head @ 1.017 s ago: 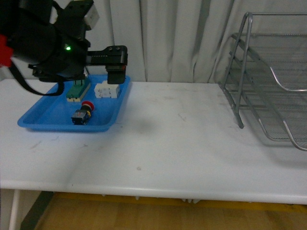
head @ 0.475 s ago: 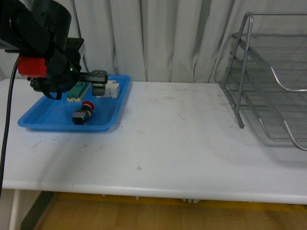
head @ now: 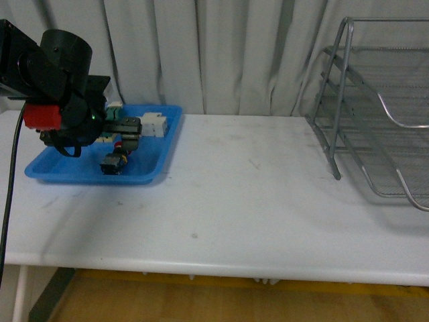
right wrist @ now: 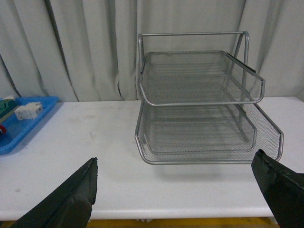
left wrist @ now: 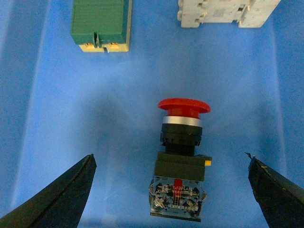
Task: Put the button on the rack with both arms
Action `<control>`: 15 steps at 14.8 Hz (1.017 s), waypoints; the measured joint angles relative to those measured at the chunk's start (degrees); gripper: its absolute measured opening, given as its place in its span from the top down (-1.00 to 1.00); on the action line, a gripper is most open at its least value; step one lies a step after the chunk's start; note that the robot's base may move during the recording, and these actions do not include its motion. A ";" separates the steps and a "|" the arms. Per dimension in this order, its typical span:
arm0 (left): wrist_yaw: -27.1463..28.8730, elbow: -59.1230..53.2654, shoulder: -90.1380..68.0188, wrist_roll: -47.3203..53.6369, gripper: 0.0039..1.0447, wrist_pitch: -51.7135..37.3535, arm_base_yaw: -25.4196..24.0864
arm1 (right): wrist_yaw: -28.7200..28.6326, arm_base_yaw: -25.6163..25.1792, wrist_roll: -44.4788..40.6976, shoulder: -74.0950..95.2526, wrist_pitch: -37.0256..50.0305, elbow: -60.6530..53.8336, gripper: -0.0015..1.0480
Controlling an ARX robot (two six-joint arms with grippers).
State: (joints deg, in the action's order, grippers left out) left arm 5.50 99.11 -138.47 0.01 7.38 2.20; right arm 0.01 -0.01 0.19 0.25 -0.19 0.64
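The button (head: 111, 164) lies on its side in the blue tray (head: 80, 172), its red cap pointing toward the curtain. In the left wrist view the button (left wrist: 180, 159) lies lengthwise between my spread fingers, touching neither one. My left gripper (head: 130, 127) hovers open just above it, and the left gripper (left wrist: 170, 159) straddles the button's black and blue body. The silver wire rack (head: 375, 121) stands at the far right of the table. My right gripper (right wrist: 175, 159) is open and empty, facing the rack (right wrist: 199, 95) from a distance; it does not show in the front view.
A white block (left wrist: 225, 9) and a green-and-cream component (left wrist: 100, 23) lie in the tray beyond the button. The white table (head: 255, 194) stretches between the tray and the rack. Grey curtains (head: 234, 47) close off the back.
My left arm has swung left and down over the blue tray, bringing the open gripper from above the white block to just over the button.
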 joint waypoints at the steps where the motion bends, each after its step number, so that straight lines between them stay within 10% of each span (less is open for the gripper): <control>1: 0.17 -0.07 -0.61 -0.02 -0.88 -0.24 0.00 | 0.00 0.00 0.00 0.00 -0.02 0.00 -0.87; 11: -1.46 0.00 -4.33 -1.25 -0.88 -0.76 1.01 | 0.00 0.00 0.00 0.00 0.00 0.00 -0.87; 15: -1.46 -0.26 -4.44 -1.09 -0.15 -2.60 1.03 | 0.00 0.00 0.00 0.00 0.00 0.00 -0.87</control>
State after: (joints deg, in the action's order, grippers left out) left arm 4.03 98.85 -142.91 -1.08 4.78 3.22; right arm 0.01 -0.01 0.19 0.25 -0.19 0.64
